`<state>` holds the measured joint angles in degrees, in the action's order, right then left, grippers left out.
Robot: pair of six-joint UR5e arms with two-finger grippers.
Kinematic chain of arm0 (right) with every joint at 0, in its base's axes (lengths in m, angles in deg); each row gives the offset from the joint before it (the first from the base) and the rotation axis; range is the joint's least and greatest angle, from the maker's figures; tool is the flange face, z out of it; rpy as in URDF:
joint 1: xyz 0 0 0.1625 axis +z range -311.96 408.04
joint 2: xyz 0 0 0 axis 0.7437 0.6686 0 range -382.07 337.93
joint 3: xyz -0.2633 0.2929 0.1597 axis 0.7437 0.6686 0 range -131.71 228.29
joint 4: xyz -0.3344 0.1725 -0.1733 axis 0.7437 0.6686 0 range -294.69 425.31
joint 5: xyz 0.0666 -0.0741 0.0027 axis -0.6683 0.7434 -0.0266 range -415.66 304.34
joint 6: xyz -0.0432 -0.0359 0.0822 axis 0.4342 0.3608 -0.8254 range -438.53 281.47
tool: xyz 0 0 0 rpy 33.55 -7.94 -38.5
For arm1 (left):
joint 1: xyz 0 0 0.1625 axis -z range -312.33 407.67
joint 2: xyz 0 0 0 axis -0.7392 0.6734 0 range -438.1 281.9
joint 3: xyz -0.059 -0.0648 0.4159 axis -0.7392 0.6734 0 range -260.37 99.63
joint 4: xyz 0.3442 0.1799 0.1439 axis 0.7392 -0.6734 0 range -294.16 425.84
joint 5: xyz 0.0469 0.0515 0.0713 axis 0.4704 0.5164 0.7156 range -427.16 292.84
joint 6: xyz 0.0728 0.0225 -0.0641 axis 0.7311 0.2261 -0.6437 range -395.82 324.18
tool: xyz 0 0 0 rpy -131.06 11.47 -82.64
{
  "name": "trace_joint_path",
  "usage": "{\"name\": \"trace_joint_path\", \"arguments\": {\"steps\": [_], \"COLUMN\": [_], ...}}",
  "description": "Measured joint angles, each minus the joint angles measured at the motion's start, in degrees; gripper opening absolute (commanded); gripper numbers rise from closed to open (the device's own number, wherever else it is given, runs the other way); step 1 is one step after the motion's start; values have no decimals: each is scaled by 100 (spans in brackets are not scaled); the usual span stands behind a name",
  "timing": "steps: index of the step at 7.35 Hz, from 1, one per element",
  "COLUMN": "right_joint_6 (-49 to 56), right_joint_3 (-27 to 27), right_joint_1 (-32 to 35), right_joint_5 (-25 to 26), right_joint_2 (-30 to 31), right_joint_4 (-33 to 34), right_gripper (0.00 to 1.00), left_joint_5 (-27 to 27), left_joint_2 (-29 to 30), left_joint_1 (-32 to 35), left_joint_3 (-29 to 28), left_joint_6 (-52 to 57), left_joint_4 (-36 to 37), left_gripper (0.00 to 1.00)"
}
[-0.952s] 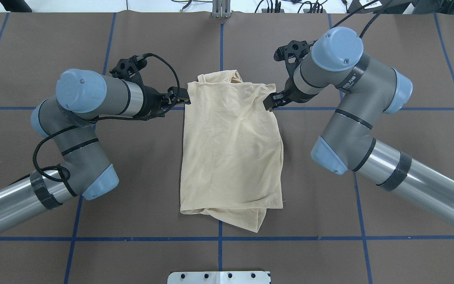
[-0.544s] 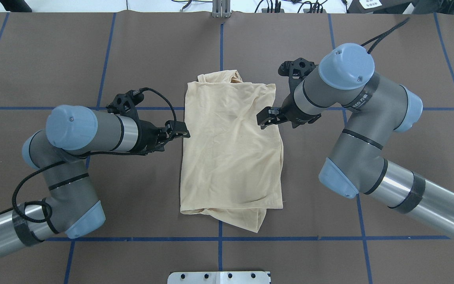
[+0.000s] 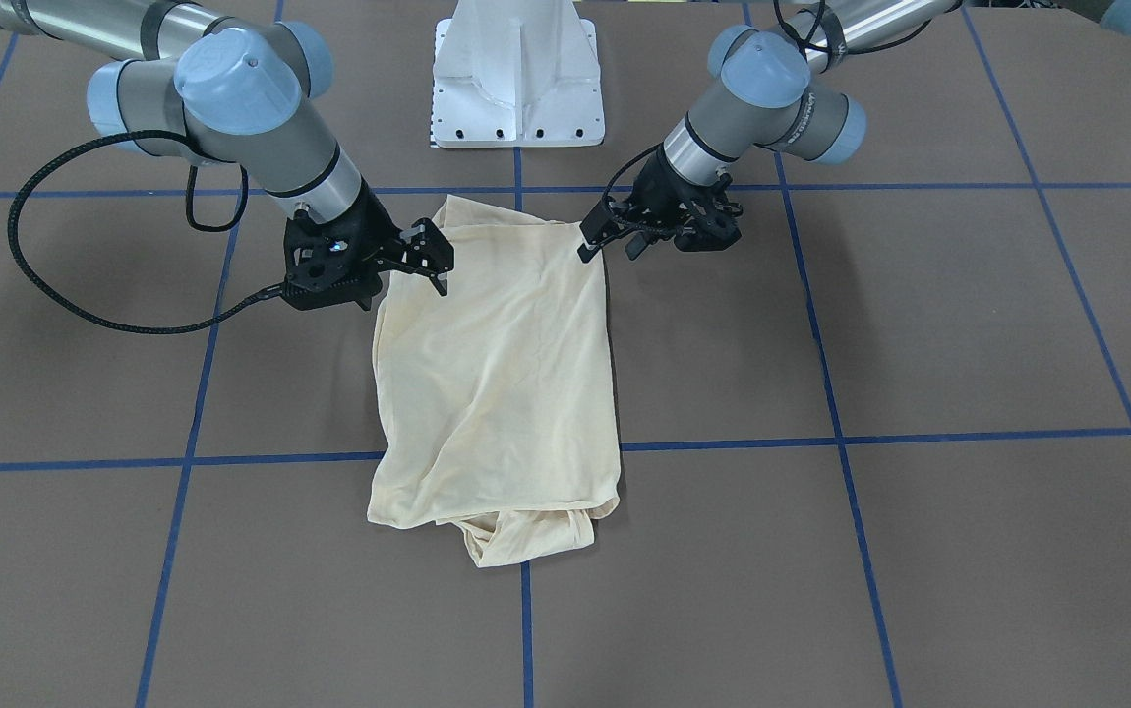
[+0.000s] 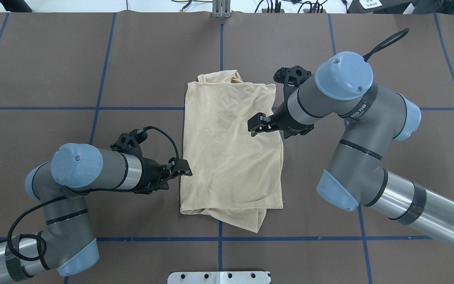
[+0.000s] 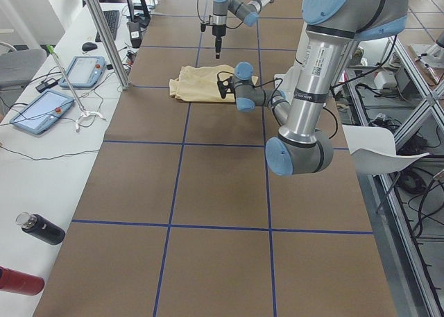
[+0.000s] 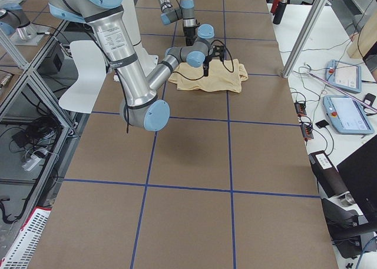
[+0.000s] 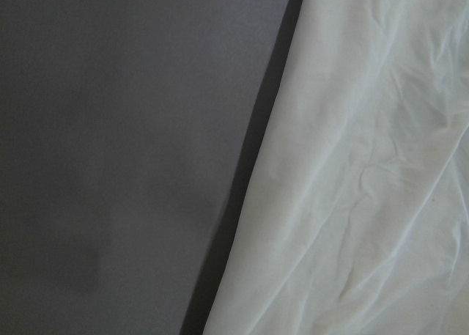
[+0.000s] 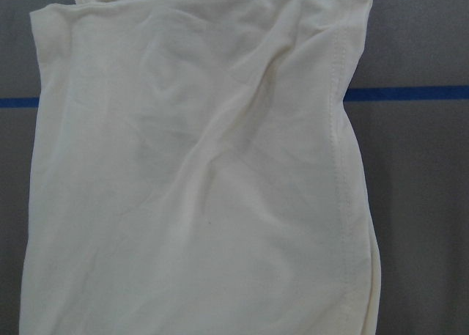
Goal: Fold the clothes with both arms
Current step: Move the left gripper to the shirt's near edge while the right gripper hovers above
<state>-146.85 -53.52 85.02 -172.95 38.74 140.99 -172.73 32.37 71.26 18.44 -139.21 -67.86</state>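
Observation:
The cream-yellow shirt (image 4: pixel 231 157) lies folded into a tall rectangle at the table's middle, plain side up, with a bunched part sticking out at the near end. Its print and neck tag are hidden. My left gripper (image 4: pixel 184 169) is down at table level at the shirt's left edge near the near end, open and empty. My right gripper (image 4: pixel 255 125) is above the shirt's right half, about mid-length, open and empty. In the front-facing view the shirt (image 3: pixel 497 383) lies between the left gripper (image 3: pixel 610 241) and the right gripper (image 3: pixel 433 261). Both wrist views show only fabric (image 7: pixel 352 188) (image 8: pixel 190 188) and table.
The brown table (image 4: pixel 92 59) carries a grid of blue tape lines. The white pedestal base (image 3: pixel 516 79) stands at the robot's edge. Side benches hold tablets (image 5: pixel 83 71) and bottles (image 5: pixel 41 228), off the work surface.
Both grippers have left the shirt's far corners and moved back toward the robot. The left went along the left edge, the right inward over the fabric. The shirt has not moved.

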Motion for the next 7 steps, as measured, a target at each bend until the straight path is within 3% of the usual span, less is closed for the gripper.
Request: {"name": "trace_joint_path", "arguments": {"steps": [7], "right_joint_6": [-42], "right_joint_3": [-14], "right_joint_1": [-32], "right_joint_5": [34], "right_joint_2": [20], "right_joint_4": [0], "right_gripper": [100], "left_joint_5": [2], "left_joint_2": [131], "left_joint_1": [-376], "left_joint_3": [-26], "left_joint_6": [-301], "left_joint_4": [344], "left_gripper": [74]}}
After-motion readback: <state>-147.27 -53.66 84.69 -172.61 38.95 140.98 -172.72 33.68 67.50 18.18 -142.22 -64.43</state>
